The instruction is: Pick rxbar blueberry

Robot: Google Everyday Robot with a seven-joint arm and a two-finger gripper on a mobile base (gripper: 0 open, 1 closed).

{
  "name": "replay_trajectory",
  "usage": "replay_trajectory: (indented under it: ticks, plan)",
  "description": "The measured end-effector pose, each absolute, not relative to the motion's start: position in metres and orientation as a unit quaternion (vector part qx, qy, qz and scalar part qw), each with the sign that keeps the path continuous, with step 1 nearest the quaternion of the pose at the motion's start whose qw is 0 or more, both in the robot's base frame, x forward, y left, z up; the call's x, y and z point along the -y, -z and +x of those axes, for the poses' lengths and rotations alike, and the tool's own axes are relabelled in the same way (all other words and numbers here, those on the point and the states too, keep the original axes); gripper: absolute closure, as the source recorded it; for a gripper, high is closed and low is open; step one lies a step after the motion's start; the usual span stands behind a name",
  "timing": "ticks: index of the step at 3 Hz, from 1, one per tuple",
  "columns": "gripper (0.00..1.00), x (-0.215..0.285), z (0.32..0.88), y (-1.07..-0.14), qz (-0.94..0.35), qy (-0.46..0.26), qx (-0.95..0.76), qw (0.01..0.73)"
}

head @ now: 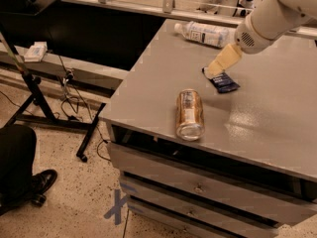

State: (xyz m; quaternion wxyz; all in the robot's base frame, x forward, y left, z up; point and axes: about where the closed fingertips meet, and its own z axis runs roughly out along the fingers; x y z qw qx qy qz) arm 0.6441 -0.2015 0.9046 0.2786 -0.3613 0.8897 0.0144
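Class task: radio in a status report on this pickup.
Hand at rxbar blueberry, over one end. Bar flat on tabletop. Can and bottle lie apart, nothing blocking.

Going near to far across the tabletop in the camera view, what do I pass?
From the front edge: can → rxbar blueberry → bottle. The gripper overlaps the bar's left end, so it is left out of the order.

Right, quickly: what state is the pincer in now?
Pincer: at one end of the bar; open or closed cannot be told.
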Motion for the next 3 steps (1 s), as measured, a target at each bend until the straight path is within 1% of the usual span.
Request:
replay_trajectory:
  ticks: [2,3]
  plan:
    - [0.00,0.199,0.669,-0.859,-0.264,0.027,-0.937,0.228]
    - [0.00,0.193,0.673,-0.845,-0.244,0.026,-0.946,0.212]
